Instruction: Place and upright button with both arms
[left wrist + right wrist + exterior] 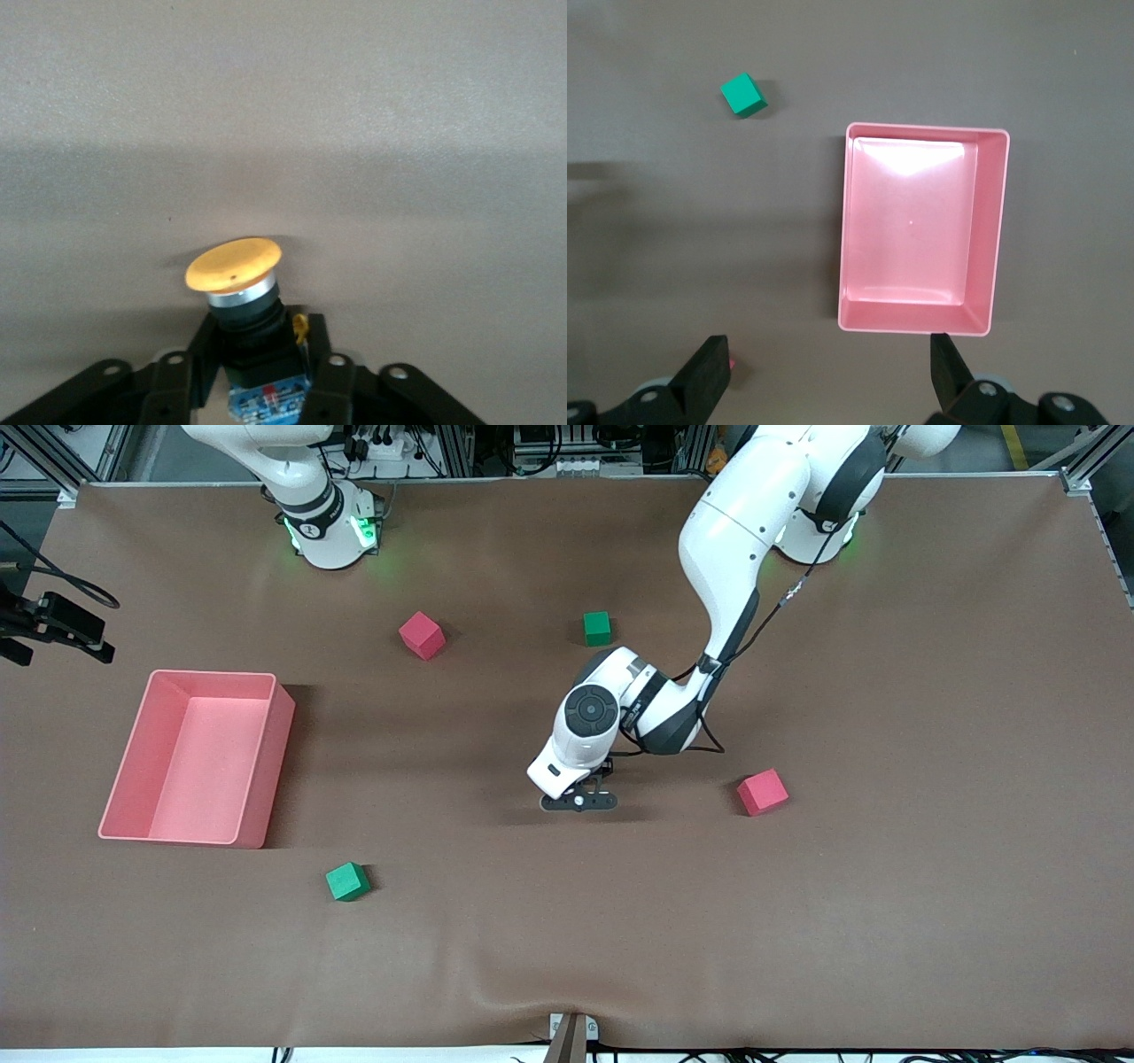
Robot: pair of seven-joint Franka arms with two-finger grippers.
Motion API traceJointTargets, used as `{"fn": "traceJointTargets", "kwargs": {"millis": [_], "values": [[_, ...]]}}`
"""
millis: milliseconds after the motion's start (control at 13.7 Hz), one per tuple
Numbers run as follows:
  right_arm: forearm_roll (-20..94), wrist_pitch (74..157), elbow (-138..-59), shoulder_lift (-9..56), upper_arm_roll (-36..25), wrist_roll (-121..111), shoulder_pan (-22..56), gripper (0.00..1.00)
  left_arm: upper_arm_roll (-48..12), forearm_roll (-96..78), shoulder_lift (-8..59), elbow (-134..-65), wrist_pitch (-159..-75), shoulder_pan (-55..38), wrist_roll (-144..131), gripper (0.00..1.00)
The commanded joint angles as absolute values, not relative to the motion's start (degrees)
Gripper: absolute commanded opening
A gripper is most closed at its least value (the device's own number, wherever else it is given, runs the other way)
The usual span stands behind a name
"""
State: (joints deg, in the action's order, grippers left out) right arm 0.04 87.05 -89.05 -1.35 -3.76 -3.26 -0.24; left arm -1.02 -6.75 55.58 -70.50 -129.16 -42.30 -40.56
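The button (233, 264) has a round orange cap on a silver collar and a black boxy body with a blue board at its base. My left gripper (261, 343) is shut on the black body, and the cap sticks out past the fingertips close over the brown table mat. In the front view the left gripper (580, 799) is down at the table's middle and the hand hides the button. My right gripper (828, 354) is open with nothing between its fingers, high over the mat beside the pink bin (992, 230); it is at the left edge of the front view.
The pink bin (266, 753) stands toward the right arm's end. Red cubes (422, 635) (762, 792) and green cubes (597, 628) (346, 881) lie scattered round the left hand. One green cube (742, 94) shows in the right wrist view.
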Motion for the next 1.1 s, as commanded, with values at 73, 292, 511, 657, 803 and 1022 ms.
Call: {"fn": "traceJointTargets", "kwargs": {"millis": [73,292,511,657,803,1022], "values": [[1.1,82.5,-89.0,-2.1,-4.4,0.3,0.9,1.0,-0.3,-7.1,54.8,-69.8,-128.2,-42.9,-41.1,0.1],[1.1,83.2,-88.7,-2.0,-4.2,0.3,0.4,1.0,0.0,-6.9,52.4,-69.8,-126.0,-42.6,-41.2,0.05],[1.2,83.2,-86.8,-1.7,-4.2,0.4,0.7,1.0,0.6,-6.9,50.5,-69.8,-125.6,-42.9,-43.8,0.02],[2.8,83.0,-86.6,-1.6,-4.2,3.1,0.5,1.0,1.0,-6.1,48.9,-69.8,-125.6,-43.0,-44.7,0.05],[3.2,83.1,-86.6,-1.4,-4.1,4.4,1.0,1.0,0.7,0.5,48.0,-69.9,-125.6,-43.3,-47.8,0.06],[3.0,83.0,-86.6,-1.4,-4.0,4.2,1.0,1.0,0.9,1.5,47.4,-69.8,-125.5,-44.1,-52.2,0.0]]}}
